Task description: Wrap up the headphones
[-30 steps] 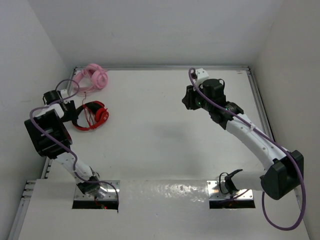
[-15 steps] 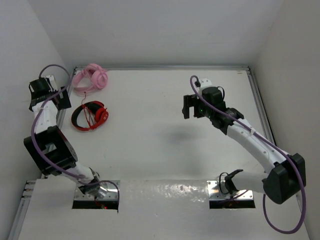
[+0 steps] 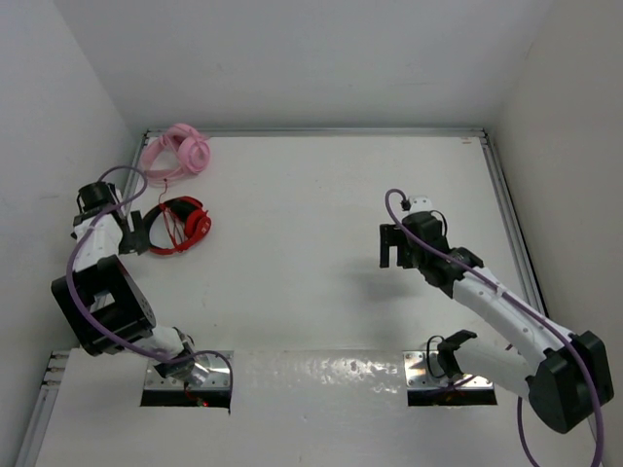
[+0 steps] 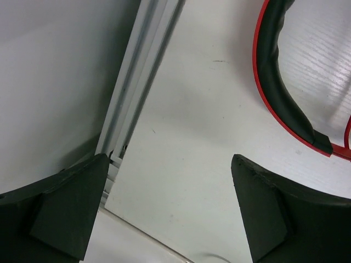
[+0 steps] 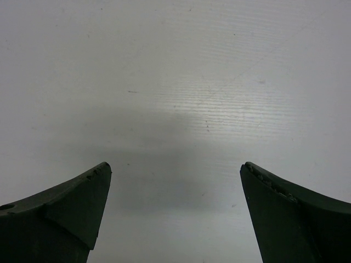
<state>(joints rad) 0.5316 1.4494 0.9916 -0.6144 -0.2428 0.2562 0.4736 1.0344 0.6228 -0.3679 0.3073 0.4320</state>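
Flat on worktop (image 3: 292, 195) at ten o'clock, red headphones (image 3: 178, 225) — left fingers (image 4: 60, 211) spread wide just beside the headband (image 4: 277, 82), holding nothing; right fingers (image 5: 296, 213) wide too, over worktop toward three o'clock.

A robotics lab test cell: a white table (image 3: 321, 282) edged with aluminium rails (image 3: 311, 131), 3 plain white walls (image 3: 292, 58), and the left arm (image 3: 102, 311) and right arm (image 3: 496, 302) bolted on.

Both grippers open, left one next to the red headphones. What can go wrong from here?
1. The left gripper hangs between the edge rail and the headband of the red headphones; a misaimed descent may hit the rail.
2. The thin red cord appears to lie loose inside the headband loop and could snag.
3. The pink headphones sit close behind; dragging may bump them.
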